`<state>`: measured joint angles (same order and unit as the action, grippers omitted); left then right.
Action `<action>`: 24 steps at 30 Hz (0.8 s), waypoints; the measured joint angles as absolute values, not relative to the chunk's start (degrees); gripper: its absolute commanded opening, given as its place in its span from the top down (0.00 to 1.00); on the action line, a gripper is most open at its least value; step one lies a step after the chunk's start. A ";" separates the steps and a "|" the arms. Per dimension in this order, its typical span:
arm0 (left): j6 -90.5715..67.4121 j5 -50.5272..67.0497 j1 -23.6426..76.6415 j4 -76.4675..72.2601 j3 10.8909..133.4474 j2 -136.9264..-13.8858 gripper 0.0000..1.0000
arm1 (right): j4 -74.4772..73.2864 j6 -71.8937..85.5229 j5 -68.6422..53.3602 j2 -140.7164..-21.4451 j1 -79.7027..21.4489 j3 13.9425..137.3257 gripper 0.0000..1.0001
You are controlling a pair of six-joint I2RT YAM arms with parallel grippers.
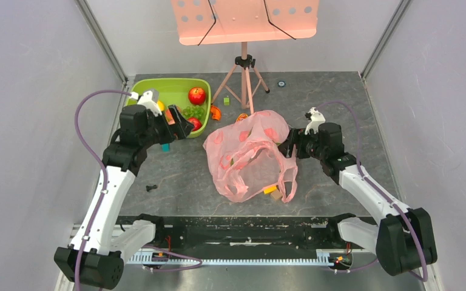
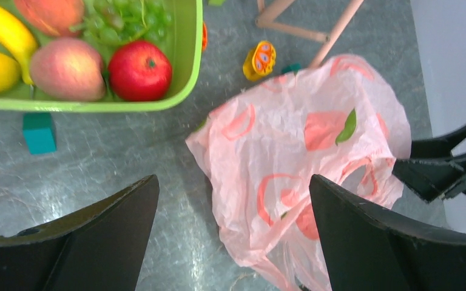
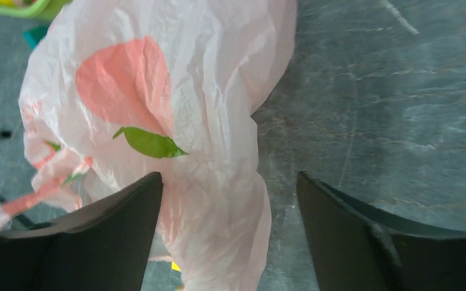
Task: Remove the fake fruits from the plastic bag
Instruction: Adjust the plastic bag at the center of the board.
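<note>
The pink plastic bag [image 1: 252, 154] lies crumpled mid-table, handles toward the near edge; I cannot make out what is inside it. Fake fruits sit in the lime-green basin [image 1: 176, 88]: a red apple [image 2: 139, 70], a pinkish peach [image 2: 67, 68], a banana [image 2: 6, 30] and green grapes [image 2: 127, 15]. My left gripper [image 1: 179, 124] hovers open by the basin's near right corner, left of the bag [image 2: 303, 157], with nothing between its fingertips [image 2: 233, 182]. At the bag's right edge my right gripper [image 1: 288, 145] is open, and a fold of the bag [image 3: 158, 91] stands between its fingers [image 3: 229, 179], ungripped.
A pink music stand's tripod [image 1: 244, 79] stands just behind the bag. An orange slice toy [image 2: 260, 59] lies by its legs. A teal block [image 2: 39, 132] sits in front of the basin. Small yellow and tan cubes [image 1: 272, 191] lie at the bag's near edge, and a black screw [image 1: 151, 187] further left.
</note>
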<state>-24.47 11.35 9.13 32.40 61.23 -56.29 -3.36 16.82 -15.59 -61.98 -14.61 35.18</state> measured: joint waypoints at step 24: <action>-24.45 14.06 9.13 33.04 53.65 -47.33 0.00 | -4.91 13.91 -21.23 -41.67 -14.39 51.94 0.96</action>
